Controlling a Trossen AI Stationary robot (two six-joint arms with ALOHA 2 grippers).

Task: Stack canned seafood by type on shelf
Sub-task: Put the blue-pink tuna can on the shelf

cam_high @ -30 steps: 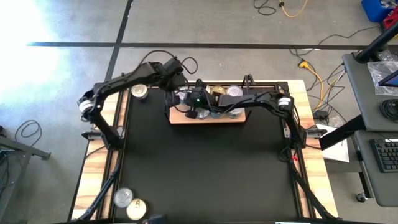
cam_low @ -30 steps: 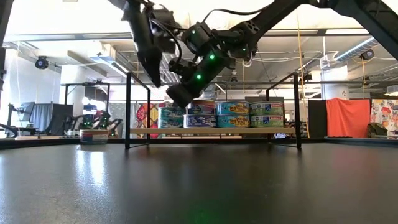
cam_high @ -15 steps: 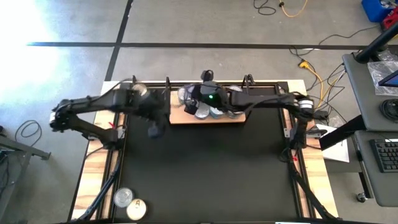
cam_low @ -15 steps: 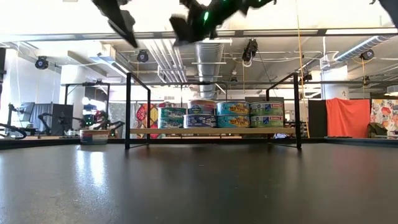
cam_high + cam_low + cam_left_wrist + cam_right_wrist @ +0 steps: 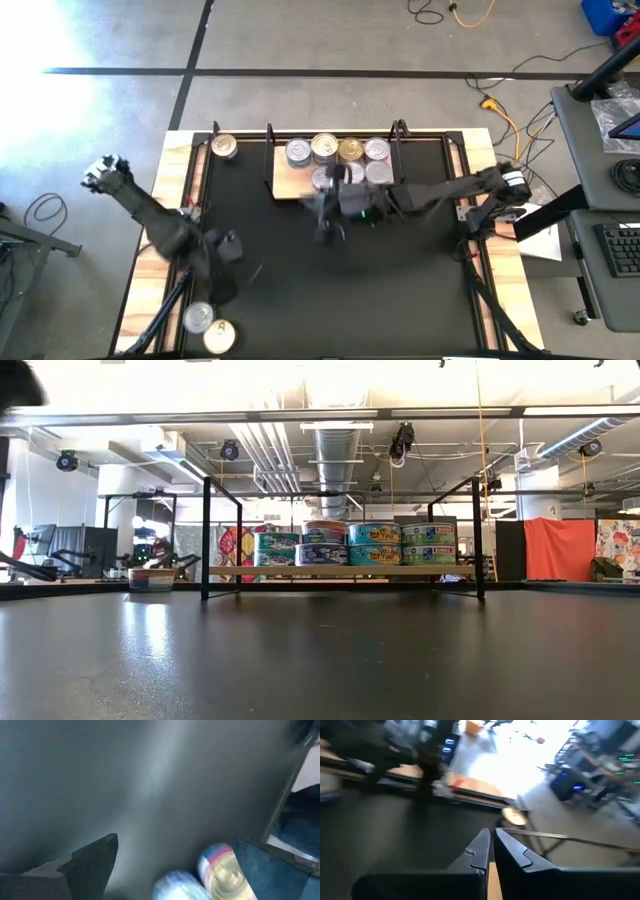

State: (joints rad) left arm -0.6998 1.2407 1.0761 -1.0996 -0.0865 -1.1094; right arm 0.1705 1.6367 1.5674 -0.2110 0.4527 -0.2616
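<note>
Overhead, the black table [image 5: 330, 290] with its light wooden edges is standing on a grey concrete floor [image 5: 330, 40] crossed by dark lines, with a grey desk and a keyboard [image 5: 622, 248] at 3 o'clock. From table height, the room behind is showing ceiling ducts, an orange screen [image 5: 558, 548] and other rigs.

The shelf [image 5: 333, 168], a light-wood board between thin black wire posts, is sitting at the table's 12 o'clock edge with its long axis running from 9 to 3 o'clock. It is carrying the canned seafood [image 5: 338, 150]: round tins standing upright with lids facing up, most silver, a couple gold, some stacked two high as the low view shows [image 5: 374, 543]. One gold-lidded tin [image 5: 223, 147] is resting on the table just outside the shelf's 9 o'clock end. Two more tins, a silver one [image 5: 198, 318] and a gold one [image 5: 219, 336], are lying touching each other at the table's 7 o'clock corner.

The left gripper [image 5: 232, 262] is hanging over the table at about 8 o'clock, fingers [image 5: 95, 857] spread wide and grasping nothing, with those two tins [image 5: 220, 872] showing between them in its wrist view. The right gripper [image 5: 328, 218] is hovering just below the shelf's front edge, its fingers [image 5: 481, 851] clenched together on nothing.
</note>
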